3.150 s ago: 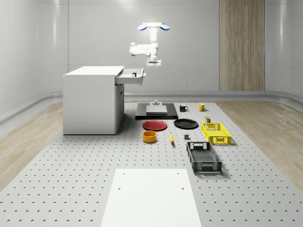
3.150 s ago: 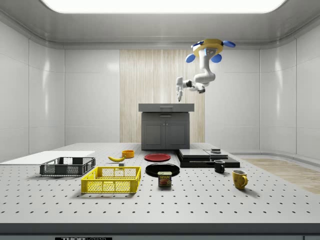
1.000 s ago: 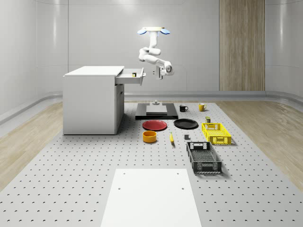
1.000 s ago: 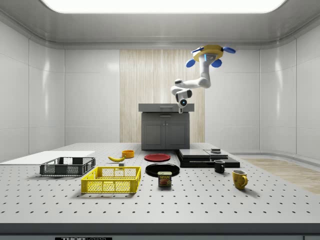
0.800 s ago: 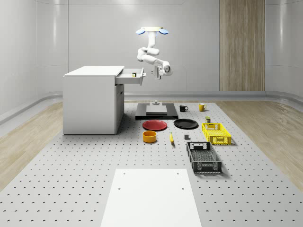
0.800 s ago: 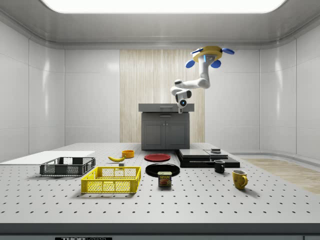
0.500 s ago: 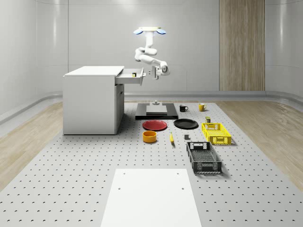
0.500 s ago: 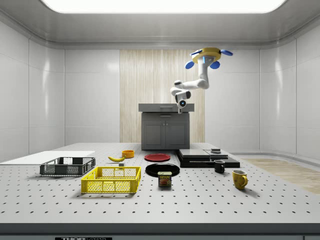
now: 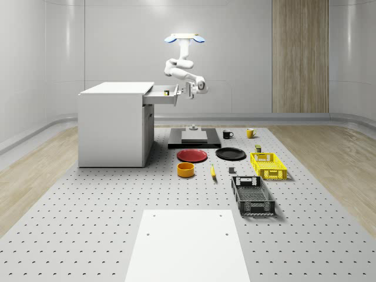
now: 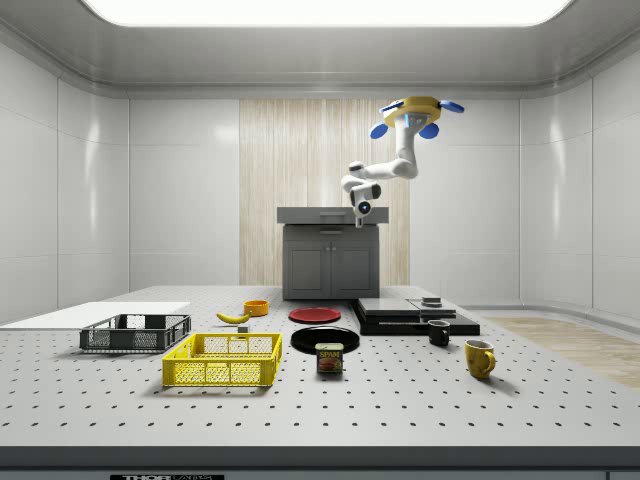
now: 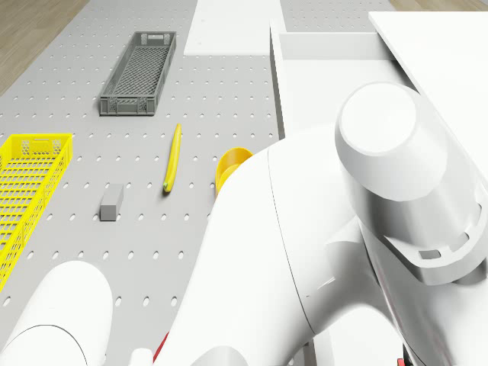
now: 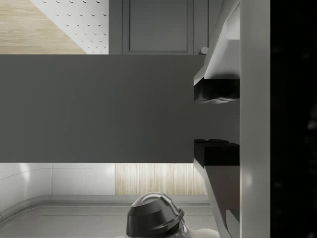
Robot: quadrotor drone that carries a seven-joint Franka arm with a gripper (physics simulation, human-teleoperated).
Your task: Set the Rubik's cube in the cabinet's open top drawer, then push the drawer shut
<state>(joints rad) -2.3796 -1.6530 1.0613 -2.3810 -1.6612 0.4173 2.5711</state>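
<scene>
drone [image 9: 184, 39] hovering at the cabinet's [image 9: 114, 123] open drawer [image 9: 163, 94]
tool [image 9: 189, 89] level with the drawer front at its 3 o'clock, narrowly open, empty.

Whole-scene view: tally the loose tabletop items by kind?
Crates: 2, yellow and dark grey
Plates: 2, red and black
Mugs: 2, black and yellow
Bowl: 1
Banana: 1
Can: 1
Small grey block: 1
Total: 10

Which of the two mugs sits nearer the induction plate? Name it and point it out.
The black mug: it stands right beside the dark slab, while the yellow mug stands farther toward the whole-scene view's right.
</scene>
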